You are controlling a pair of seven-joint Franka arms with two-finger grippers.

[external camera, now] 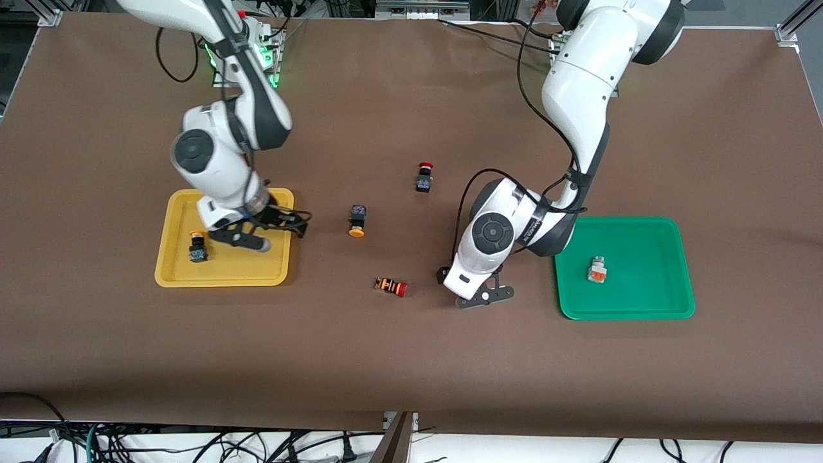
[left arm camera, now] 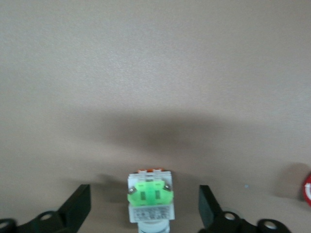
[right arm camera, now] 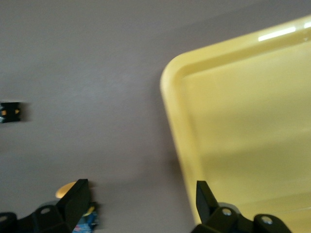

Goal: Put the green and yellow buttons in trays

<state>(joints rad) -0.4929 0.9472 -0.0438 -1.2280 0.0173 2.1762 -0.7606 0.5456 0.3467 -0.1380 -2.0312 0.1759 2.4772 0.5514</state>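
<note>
Left hand spread astride green button | right hand over yellow tray edge

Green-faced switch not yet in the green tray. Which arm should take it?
Left. The left gripper is open with the green-faced switch lying on the table between its fingers, beside the green tray. The right gripper is open at the yellow tray.

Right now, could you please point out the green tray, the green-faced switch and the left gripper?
green tray (external camera: 649, 235): front view, tray floor.
green-faced switch (left arm camera: 150, 194): left wrist view, green face.
left gripper (left arm camera: 145, 206): left wrist view, midway between open fingertips.
</note>
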